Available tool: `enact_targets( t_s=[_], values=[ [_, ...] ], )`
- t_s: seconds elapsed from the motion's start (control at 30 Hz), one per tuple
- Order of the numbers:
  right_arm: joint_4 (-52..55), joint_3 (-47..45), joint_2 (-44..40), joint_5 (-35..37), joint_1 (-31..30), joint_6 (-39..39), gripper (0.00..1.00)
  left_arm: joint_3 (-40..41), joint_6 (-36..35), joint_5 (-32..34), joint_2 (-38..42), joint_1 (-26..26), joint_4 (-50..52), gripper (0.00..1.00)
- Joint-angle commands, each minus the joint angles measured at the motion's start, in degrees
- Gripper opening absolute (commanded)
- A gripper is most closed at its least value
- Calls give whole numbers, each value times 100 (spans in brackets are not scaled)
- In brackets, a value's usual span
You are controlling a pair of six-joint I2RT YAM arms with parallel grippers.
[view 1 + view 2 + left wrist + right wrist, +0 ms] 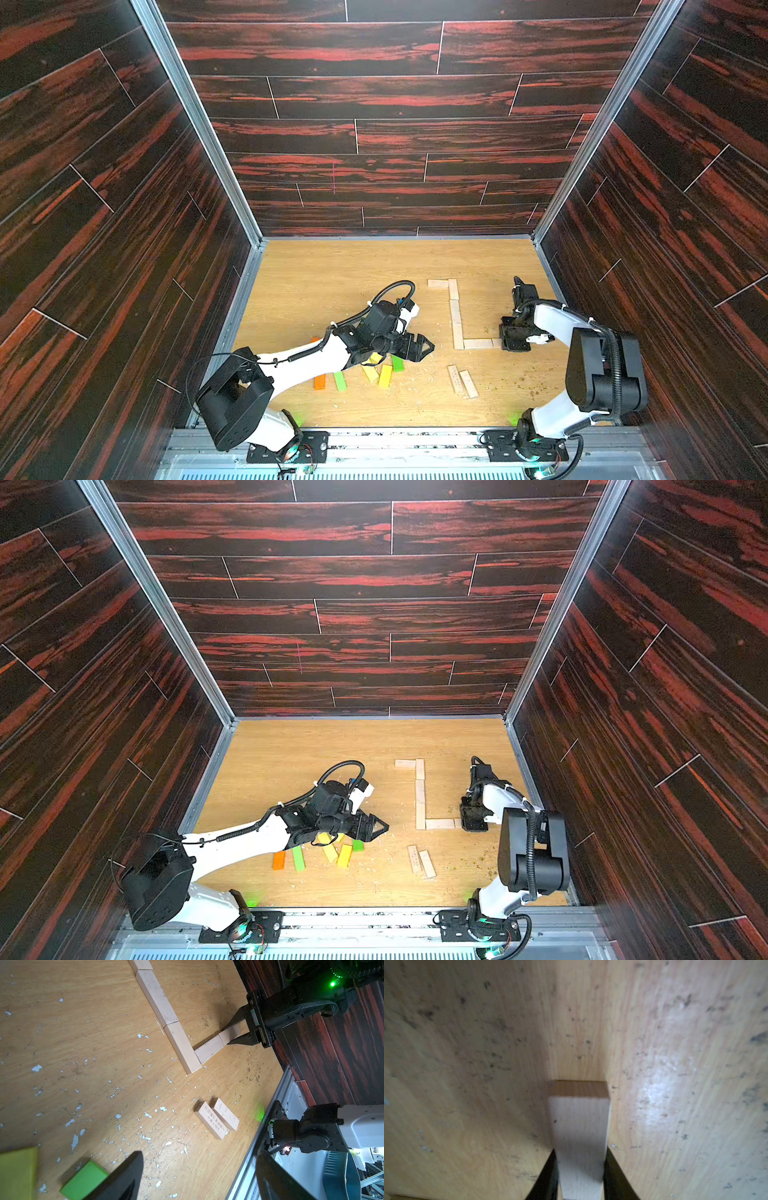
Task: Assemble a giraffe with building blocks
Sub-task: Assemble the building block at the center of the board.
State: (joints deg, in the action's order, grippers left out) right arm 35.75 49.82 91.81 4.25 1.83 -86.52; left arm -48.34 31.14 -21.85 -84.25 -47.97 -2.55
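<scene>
Pale building blocks form an L on the floor: a column (455, 316), a short piece (438, 284) at its far end and a bar (478, 343) at its near end. My right gripper (580, 1167) is shut on one more pale block (579, 1122) that lies end to end with that bar (209, 1048); its fingers (234, 1020) press both long sides. Coloured blocks lie front left: orange (319, 381), green (340, 380), yellow (385, 376). My left gripper (428, 347) hovers open just right of them, with a green block (85, 1180) beside one finger (124, 1174).
Two loose pale blocks (461, 380) lie side by side in front of the L, one with printed text (212, 1120). Dark wood-grain walls (124, 291) close in three sides. A metal rail (407, 446) with both arm bases runs along the front. Chips litter the floor.
</scene>
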Motion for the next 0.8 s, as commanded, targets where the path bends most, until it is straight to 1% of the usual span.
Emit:
enact_targets(
  t_s=[0.0, 0.2, 0.47, 0.63, 0.77],
  values=[
    [134, -78, -50, -9, -82, -80, 34, -18, -106, 40, 207, -20, 57, 87],
    [196, 8, -84, 19, -83, -16, 41, -27, -114, 48, 225, -20, 86, 87],
    [344, 102, -222, 123, -81, 86, 55, -44, -106, 66, 242, -22, 122, 87],
    [641, 282, -534, 316, -79, 268, 64, -40, -72, 84, 264, -25, 147, 87],
    [953, 413, -908, 506, -80, 541, 69, -14, 0, 140, 268, -33, 149, 87]
  ],
)
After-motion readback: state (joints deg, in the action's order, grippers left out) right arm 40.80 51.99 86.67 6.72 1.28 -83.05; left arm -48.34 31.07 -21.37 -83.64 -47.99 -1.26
